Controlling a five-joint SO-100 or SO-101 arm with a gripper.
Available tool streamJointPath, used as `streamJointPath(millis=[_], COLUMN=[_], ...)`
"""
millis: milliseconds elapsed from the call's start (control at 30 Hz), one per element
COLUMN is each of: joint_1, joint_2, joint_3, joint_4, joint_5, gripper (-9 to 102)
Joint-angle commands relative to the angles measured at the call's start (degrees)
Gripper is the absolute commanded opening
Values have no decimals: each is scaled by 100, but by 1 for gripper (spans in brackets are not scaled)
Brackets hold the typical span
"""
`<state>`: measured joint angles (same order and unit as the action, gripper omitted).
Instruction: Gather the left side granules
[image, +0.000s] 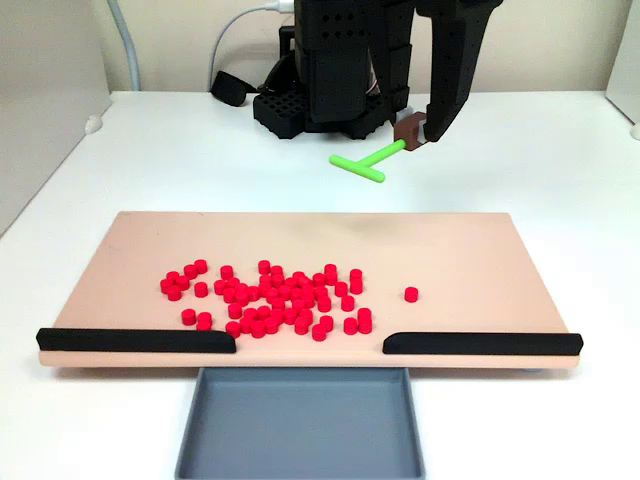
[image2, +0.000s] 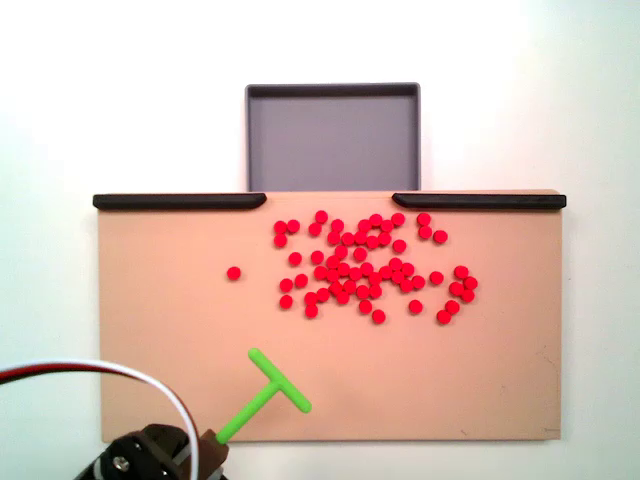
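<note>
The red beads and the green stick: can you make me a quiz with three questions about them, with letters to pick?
1. Where do the granules lie?
A on the tan board
B in the grey tray
C on the white table

2. What colour is the T-shaped tool?
A blue
B green
C yellow

3. What is the claw doing?
A hanging open
B holding the tool
C holding a granule

Answers: 1 A, they spread over the board; 2 B, its stem and crossbar are bright green; 3 B, the stem's end sits in the claw.

Black arm (image: 400, 50), perforated black base (image: 290, 112), red, white cables (image2: 120, 378)
</note>
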<state>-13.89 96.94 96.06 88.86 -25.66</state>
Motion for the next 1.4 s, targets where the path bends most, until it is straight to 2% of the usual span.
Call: streamJointPath(millis=[0,233,533,1367], joint_1=[-35,-70,-316,-633], joint_2=[-62,-598,-1055,-2496], joint_3=[-229,-993,-1318,-3111], joint_4=[-26,-26,44,255], joint_5=[510,1775,2909,3990], gripper=[0,0,0,0])
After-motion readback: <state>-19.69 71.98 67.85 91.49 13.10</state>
